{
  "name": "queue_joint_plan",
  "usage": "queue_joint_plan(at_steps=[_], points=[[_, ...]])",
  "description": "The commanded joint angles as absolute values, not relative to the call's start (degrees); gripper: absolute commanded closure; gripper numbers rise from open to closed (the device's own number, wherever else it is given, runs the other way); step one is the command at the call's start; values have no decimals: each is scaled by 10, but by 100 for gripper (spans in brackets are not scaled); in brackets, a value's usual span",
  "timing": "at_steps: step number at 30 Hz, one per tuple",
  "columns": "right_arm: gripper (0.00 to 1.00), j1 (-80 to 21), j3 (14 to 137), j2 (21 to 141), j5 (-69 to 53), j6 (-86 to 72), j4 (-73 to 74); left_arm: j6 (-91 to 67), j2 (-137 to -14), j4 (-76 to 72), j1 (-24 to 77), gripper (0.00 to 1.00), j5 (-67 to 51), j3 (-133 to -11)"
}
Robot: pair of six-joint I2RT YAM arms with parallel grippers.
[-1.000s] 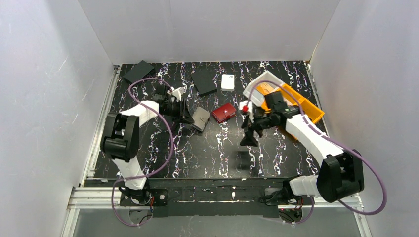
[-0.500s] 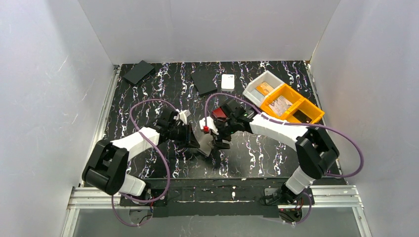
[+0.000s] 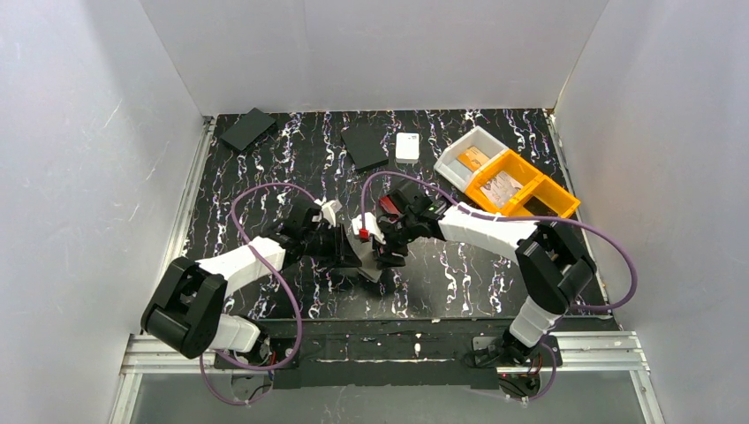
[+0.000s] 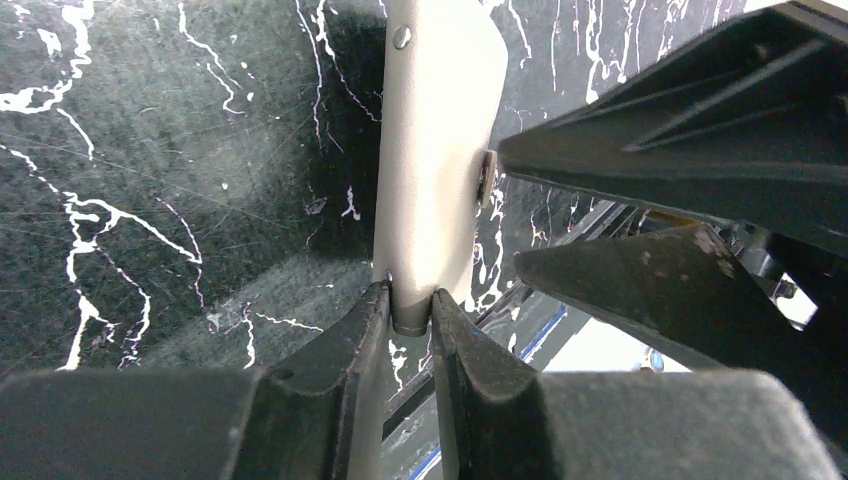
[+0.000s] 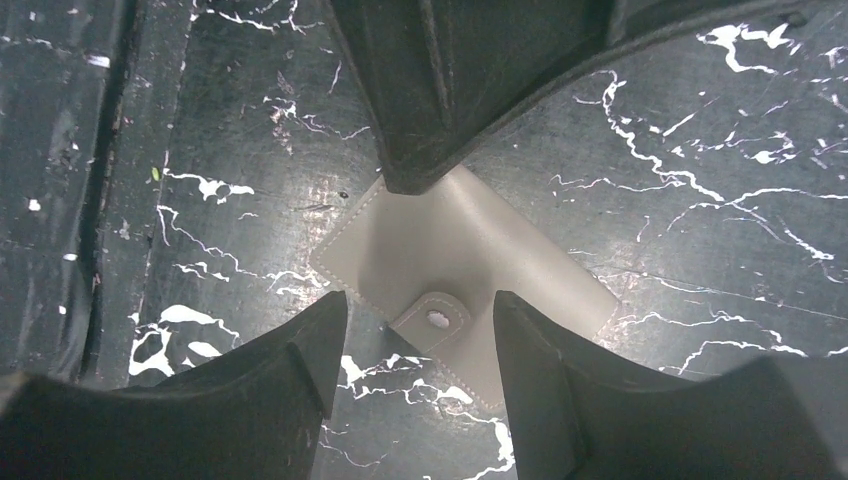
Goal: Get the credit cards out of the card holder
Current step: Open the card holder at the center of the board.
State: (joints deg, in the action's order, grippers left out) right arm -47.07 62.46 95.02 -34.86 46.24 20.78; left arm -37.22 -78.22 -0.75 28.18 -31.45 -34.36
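Card holder (image 3: 371, 265) shows in the top view as a small grey patch in the near middle of the table (image 3: 265, 168), caught between the two arms. The left fingers (image 3: 346, 249) meet it from the left and the right fingers (image 3: 387, 253) from the right. The dark red case (image 3: 389, 202) lies just beyond, partly under the right arm. From here I cannot tell whether the holder rests on the table or hangs just over it.

In the left wrist view, the left fingers (image 4: 345, 345) are clamped tight on the near edge of the card holder (image 4: 435, 150). It appears edge-on, a narrow pale band running away above the table (image 4: 150, 150). The right fingers (image 4: 660, 120) loom at the right, one tip close against the holder's side by a small metal stud.

In the right wrist view, the card holder (image 5: 470, 240) faces the camera as a stitched grey diamond, folded shut, with its closure tab (image 5: 432, 318) snapped down. The right fingers (image 5: 290, 370) are spread wide and hold nothing, one on either side of the tab. The left fingers (image 5: 450, 90) come in from the top over the far corner. No credit cards show, so they are presumably inside.

The holder looks light, soft and leather-like, so it will likely flex or swivel in a one-edge pinch when tugged. The tab's free end seems the place to grip to pop the snap. The cards should be thin, stiff and slick, needing a pinch on an exposed edge.
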Motion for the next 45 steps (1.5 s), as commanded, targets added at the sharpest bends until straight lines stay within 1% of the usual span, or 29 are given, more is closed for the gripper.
queue_joint_plan(at_steps=[1,5,7,9,11,14,18,20,32,36,38,39,42,44,45], points=[[36,-475,633,972,-344,485,200,-378,-774,-26,291,100,-316,-340],[37,-475,632,979,-328,504,208,-377,-777,-26,292,100,-315,-337],[41,-475,633,981,-329,513,216,-377,-781,-27,292,100,-314,-336],[49,-475,634,981,-339,527,233,-378,-781,-26,292,100,-309,-335],[60,-475,631,974,-351,542,247,-380,-777,-26,292,100,-300,-332],[73,-475,621,959,-361,558,258,-384,-774,-24,292,100,-283,-329],[92,-475,608,942,-374,570,266,-392,-779,-25,293,100,-268,-326],[99,-475,606,938,-382,571,270,-395,-781,-26,292,100,-261,-325],[99,-474,569,886,-408,579,293,-413,-778,-34,292,100,-222,-313],[99,-466,557,877,-425,561,283,-419,-777,-38,292,100,-212,-308],[98,-462,550,874,-421,527,255,-420,-778,-42,292,100,-216,-308],[94,-460,546,873,-412,506,232,-419,-778,-45,292,100,-222,-308],[62,-457,555,883,-403,496,212,-411,-777,-51,294,100,-237,-310],[50,-457,579,908,-410,499,233,-406,-779,-51,294,100,-246,-313],[47,-457,597,925,-416,507,249,-404,-781,-52,295,100,-251,-314]])
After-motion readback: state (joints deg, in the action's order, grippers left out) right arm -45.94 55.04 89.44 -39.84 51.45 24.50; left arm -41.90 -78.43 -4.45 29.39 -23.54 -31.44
